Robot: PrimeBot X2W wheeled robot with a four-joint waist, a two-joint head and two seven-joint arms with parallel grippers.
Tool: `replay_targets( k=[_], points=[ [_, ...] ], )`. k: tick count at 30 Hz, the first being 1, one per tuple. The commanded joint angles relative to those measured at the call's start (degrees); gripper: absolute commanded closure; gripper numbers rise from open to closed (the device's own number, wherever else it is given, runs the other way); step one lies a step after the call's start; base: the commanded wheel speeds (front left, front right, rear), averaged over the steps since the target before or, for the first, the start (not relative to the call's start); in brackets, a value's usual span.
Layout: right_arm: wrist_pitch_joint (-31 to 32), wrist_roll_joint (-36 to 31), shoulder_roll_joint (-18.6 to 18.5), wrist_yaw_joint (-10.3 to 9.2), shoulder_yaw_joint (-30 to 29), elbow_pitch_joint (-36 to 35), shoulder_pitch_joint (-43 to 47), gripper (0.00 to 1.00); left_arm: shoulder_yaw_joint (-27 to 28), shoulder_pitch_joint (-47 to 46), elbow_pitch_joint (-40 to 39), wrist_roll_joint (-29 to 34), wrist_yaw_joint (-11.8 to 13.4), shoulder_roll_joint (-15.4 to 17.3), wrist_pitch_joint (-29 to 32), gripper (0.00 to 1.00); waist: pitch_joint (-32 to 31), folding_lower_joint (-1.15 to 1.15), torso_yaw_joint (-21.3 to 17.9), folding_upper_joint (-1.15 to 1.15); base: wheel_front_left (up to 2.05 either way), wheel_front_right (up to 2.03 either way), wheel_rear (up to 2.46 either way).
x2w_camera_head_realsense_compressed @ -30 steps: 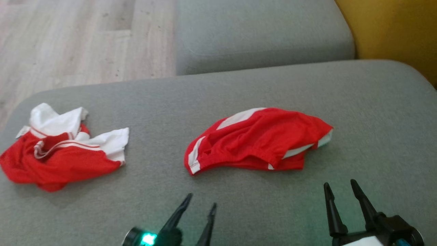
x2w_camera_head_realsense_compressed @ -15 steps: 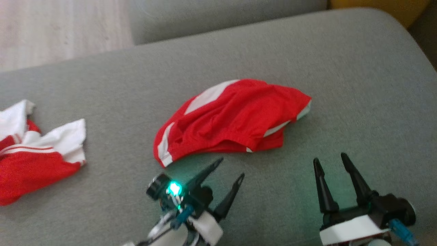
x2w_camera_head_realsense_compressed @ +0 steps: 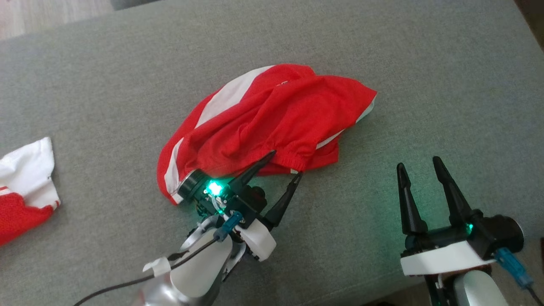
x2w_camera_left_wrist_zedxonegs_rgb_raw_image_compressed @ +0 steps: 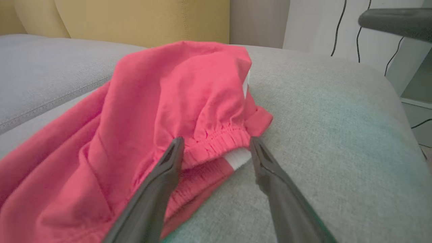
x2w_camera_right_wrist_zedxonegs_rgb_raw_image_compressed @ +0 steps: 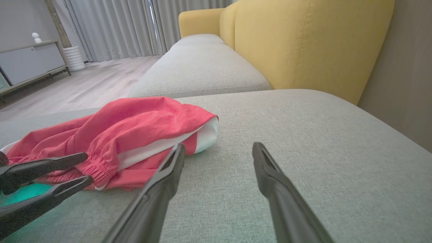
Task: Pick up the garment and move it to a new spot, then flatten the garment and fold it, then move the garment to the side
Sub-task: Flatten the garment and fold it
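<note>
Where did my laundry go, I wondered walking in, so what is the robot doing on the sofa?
The robot's left end effector is open and straddling the elastic waistband of the crumpled red garment with white stripes on the grey fabric sofa cushion; nothing is gripped yet. The right end effector hovers open beside it, clear of the cloth.

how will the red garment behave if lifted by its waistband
Probably floppy: the red garment lies in soft wrinkled folds, so it should drape. Likely light, being thin fabric. The gathered waistband at the open left gripper looks bunched enough to pinch securely.
</note>
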Motion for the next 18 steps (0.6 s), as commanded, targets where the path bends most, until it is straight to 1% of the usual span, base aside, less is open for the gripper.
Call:
replay_targets(
  k=[1,4,6,9,10,14,16,18],
  points=[
    [-0.5,0.5,-0.4,0.43,1.1,-1.9,-1.4,0.00,0.6,-2.1,-1.0,0.3,0.2,-0.2,-0.5,0.00,0.6,-0.01,-0.3,0.00,0.00,0.00,0.00],
    [-0.5,0.4,-0.4,0.43,0.9,-1.9,-1.5,0.00,0.2,-2.0,-1.2,0.2,0.5,-0.2,-0.5,0.00,0.9,-0.01,-0.4,0.00,0.00,0.00,0.00],
    [-0.5,0.3,-0.4,0.43,0.5,-2.0,-1.6,0.00,0.2,-1.5,-2.3,0.4,1.2,-0.2,-0.5,0.00,1.0,-0.01,-0.2,0.00,0.00,0.00,0.00],
    [-0.5,0.3,-0.4,0.43,-0.2,-2.0,-1.4,0.00,0.7,0.4,-6.1,1.6,2.7,0.2,-0.5,0.00,0.8,-0.01,0.1,0.00,0.00,0.00,0.00],
    [-0.5,0.3,-0.4,0.43,-0.3,-2.0,-1.3,0.00,0.7,1.4,-7.5,1.7,2.7,0.4,-0.5,0.00,0.6,-0.01,0.2,0.00,0.00,0.00,0.00],
    [-0.5,0.6,-0.4,0.43,-0.6,-1.6,-1.1,0.00,-0.9,5.8,-10.8,2.3,0.5,2.0,-0.5,0.00,-0.1,-0.01,0.3,0.00,0.00,0.00,0.00],
    [-0.5,0.7,-0.4,0.43,-0.5,-1.4,-1.1,0.00,-1.8,7.1,-10.4,2.5,-0.4,2.5,-0.5,0.00,-0.4,-0.01,0.3,0.00,0.00,0.00,0.00],
    [-0.5,0.8,-0.4,0.43,-0.3,-1.4,-1.1,0.00,-2.1,7.4,-9.1,2.7,-0.6,2.6,-0.5,0.00,-0.5,-0.01,0.3,0.00,0.00,0.00,0.00]
  ],
)
